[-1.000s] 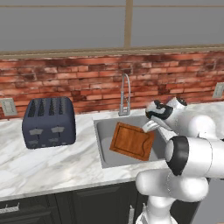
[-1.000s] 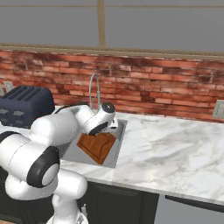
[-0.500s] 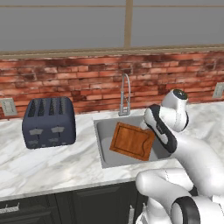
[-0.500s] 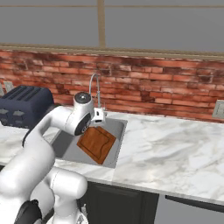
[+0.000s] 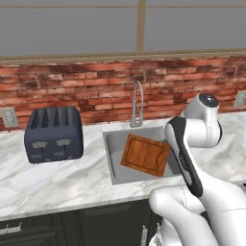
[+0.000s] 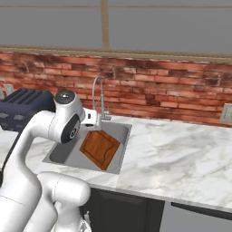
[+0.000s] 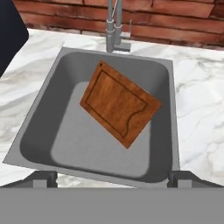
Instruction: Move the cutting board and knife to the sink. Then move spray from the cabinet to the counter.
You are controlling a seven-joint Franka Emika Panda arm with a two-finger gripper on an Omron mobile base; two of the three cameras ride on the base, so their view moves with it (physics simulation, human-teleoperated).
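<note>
light: even, bright | shadows: soft | focus: sharp | glare: none

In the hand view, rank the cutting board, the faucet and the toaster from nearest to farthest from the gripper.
1. Cutting board: in the sink basin, straight ahead of the open gripper.
2. Faucet: behind the sink, by the brick wall.
3. Toaster: far left corner, partly cut off.

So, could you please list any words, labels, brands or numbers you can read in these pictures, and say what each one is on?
None: no readable text anywhere.
The cutting board in the sink is plain grooved wood.
The toaster, faucet and wall outlets carry no lettering that can be made out.
</note>
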